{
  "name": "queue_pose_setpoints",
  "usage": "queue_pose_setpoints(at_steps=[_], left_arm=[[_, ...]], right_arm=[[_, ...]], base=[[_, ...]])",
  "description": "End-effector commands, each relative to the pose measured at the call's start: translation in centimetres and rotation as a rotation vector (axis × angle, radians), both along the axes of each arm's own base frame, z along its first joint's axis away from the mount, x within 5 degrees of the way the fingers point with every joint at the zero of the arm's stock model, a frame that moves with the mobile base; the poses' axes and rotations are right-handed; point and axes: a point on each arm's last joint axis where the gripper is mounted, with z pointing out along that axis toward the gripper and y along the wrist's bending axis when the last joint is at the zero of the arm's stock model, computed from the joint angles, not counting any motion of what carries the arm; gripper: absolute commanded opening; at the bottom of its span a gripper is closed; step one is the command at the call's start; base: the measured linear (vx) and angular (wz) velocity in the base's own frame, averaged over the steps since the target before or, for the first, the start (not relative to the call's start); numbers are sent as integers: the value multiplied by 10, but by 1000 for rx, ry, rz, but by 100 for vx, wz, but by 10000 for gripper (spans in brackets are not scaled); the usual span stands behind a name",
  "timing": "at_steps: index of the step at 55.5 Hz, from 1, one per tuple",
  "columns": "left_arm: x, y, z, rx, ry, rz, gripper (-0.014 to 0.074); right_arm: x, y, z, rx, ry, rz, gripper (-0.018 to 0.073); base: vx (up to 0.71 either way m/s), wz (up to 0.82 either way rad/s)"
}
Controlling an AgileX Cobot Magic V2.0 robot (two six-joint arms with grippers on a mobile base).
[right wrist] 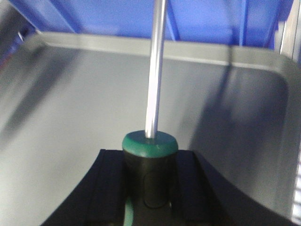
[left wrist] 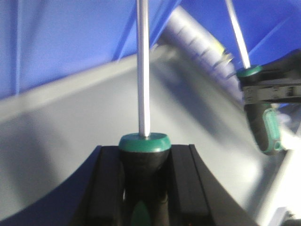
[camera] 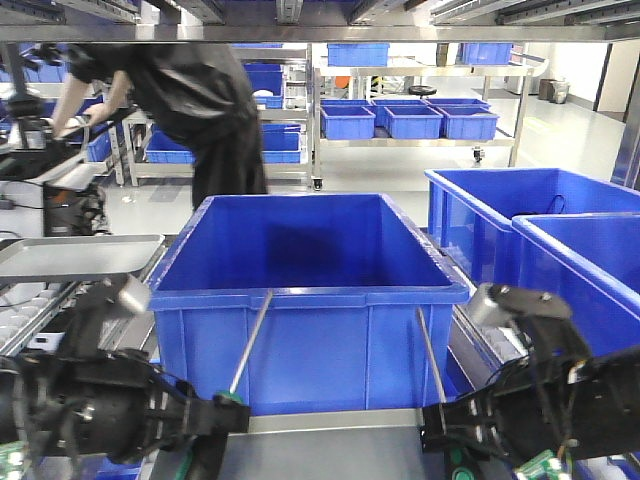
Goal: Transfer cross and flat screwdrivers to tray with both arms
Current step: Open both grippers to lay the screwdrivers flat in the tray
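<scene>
Both black grippers hover low over the grey tray (camera: 330,432) in front of a blue bin. My left gripper (camera: 228,414) is shut on the black and green handle of one screwdriver (left wrist: 143,155). Its steel shaft (camera: 251,343) slants up across the bin's front. My right gripper (camera: 438,420) is shut on the handle of the other screwdriver (right wrist: 150,155), and that shaft (camera: 429,355) also points up and away. In the left wrist view the right gripper (left wrist: 270,92) and its screwdriver (left wrist: 265,129) show at the right. Neither tip type can be told. The tray floor (right wrist: 70,117) lies beneath both tools.
A deep blue bin (camera: 310,330) stands right behind the tray. Two more blue bins (camera: 540,230) are at the right. Another grey tray (camera: 75,255) sits at the left. A person in black (camera: 190,90) bends over at back left, near shelves of bins (camera: 410,120).
</scene>
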Motion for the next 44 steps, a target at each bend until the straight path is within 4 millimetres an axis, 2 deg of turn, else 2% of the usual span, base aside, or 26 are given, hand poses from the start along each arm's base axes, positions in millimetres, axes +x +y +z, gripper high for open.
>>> queue_pose_setpoints(at_steps=[1, 10, 19, 28, 34, 44], left_arm=[[5, -4, 10, -60, -18, 34, 107], [12, -8, -5, -45, 43, 13, 258], [13, -9, -10, -42, 67, 0, 417], [14, -9, -9, -44, 61, 12, 533], [14, -6, 6, -59, -2, 36, 550], [3, 7, 54, -90, -223, 134, 549]], right_arm=[[5, 1, 15, 31, -73, -15, 132], [10, 2, 5, 11, -42, -4, 290], [11, 3, 3, 9, -36, -2, 456], [11, 2, 6, 19, -47, -8, 512], [2, 0, 21, 36, -105, -13, 512], [-18, -8, 56, 43, -292, -11, 512]], base=[[0, 0], [0, 0], [0, 0], [0, 0], [0, 0], [0, 0]])
